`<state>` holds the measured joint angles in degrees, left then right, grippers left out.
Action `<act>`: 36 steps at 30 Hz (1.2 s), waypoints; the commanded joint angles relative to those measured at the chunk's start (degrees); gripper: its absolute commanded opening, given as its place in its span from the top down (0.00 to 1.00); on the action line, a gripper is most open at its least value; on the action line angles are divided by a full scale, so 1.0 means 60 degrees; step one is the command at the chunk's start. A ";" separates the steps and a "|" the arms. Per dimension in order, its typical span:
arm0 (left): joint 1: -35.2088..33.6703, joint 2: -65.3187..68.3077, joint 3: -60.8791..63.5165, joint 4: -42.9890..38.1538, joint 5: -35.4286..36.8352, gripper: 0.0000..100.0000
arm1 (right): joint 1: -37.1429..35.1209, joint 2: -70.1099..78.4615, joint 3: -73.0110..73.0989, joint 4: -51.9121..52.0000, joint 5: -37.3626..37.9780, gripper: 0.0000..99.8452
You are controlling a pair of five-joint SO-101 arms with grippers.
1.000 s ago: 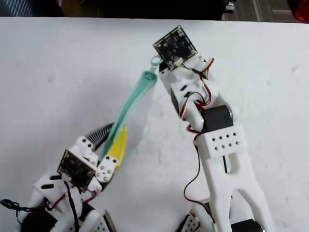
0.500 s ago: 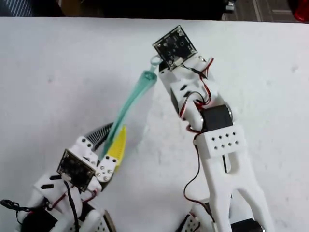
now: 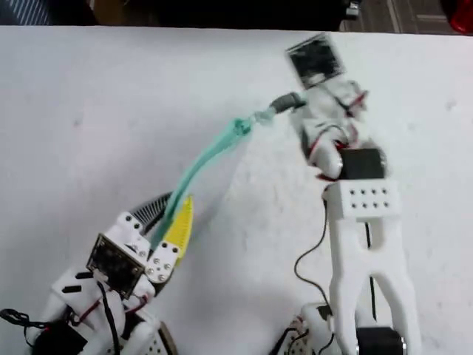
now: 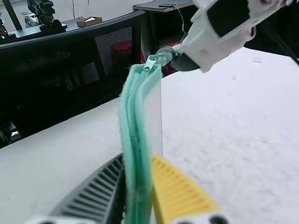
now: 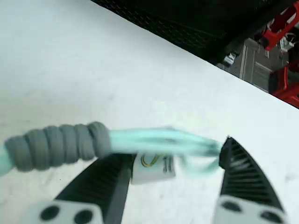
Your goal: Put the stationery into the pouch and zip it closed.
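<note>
Teal and seen edge-on in the high view, the pouch (image 3: pixel 199 166) stretches as a thin band between the two arms. Its near end is pinched between the grey and yellow jaws of the left end effector (image 3: pixel 176 208). Its far end points at the right end effector (image 3: pixel 299 111), with the grey-wrapped zip-pull cord (image 3: pixel 285 102) bridging the short gap just in front of that end effector. A moment ago the right end effector sat tight against the pouch's far end. It has since swung away from the left end effector across the table (image 3: pixel 89 111), and the pouch, drawn after it, now bows in a curve. I read this as the closing pull on the zip, at or near the end of its run. Whether the zip is fully shut, or the stationery is inside, cannot be told. In the left wrist view the pouch (image 4: pixel 135 107) rises straight out from between the left end effector's (image 4: pixel 138 163) pressed-together jaws, and the zip line along its edge looks closed as far as it shows. In the right wrist view the right end effector (image 5: pixel 177 149) has its jaws spread. The cord's grey wrap (image 5: pixel 60 144) lies beyond one jaw, and its teal loop (image 5: pixel 163 140) runs across the gap to touch the other jaw's tip. I cannot tell whether the loop is hooked there.
</note>
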<state>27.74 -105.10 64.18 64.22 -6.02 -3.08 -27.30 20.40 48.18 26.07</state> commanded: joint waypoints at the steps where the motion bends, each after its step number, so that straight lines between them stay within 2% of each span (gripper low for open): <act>1: -0.0066 0.0022 0.0044 -0.0161 -0.0044 0.98 | 0.0960 -0.0183 -0.0352 0.0168 0.0176 0.72; 7: -0.0066 0.0022 0.0044 -0.0161 -0.0044 0.98 | 0.2117 -0.0212 -0.0440 0.0476 0.0117 0.72; 10: -0.0066 0.0022 0.0044 -0.0161 -0.0044 0.98 | 0.1912 -0.0432 -0.0762 0.1897 -0.0015 0.72; 12: -0.0066 0.0022 0.0044 -0.0161 -0.0044 0.98 | 0.1575 -0.0711 -0.1158 0.2982 -0.0571 0.72; 16: -0.0066 0.0022 0.0044 -0.0161 -0.0044 0.98 | 0.0608 -0.1311 -0.2242 0.4828 -0.1963 0.72; 20: -0.0066 0.0022 0.0059 -0.0088 -0.0044 0.98 | -0.1018 -0.1560 -0.3282 0.6249 -0.3429 0.72; 26: -0.0066 0.0022 0.0352 -0.0161 -0.0059 0.98 | -0.3714 -0.1546 -0.4557 0.6527 -0.6505 0.71; 31: -0.0066 0.0022 0.0366 -0.0161 -0.0059 0.98 | -0.4623 -0.1546 -0.4703 0.6293 -0.6740 0.60; 36: -0.0066 0.0022 0.0366 -0.0161 -0.0059 0.98 | -0.5370 -0.1546 -0.4718 0.5531 -0.6740 0.59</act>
<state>27.74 -105.19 65.14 63.52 -6.02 -32.97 -35.38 -5.63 84.66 -13.85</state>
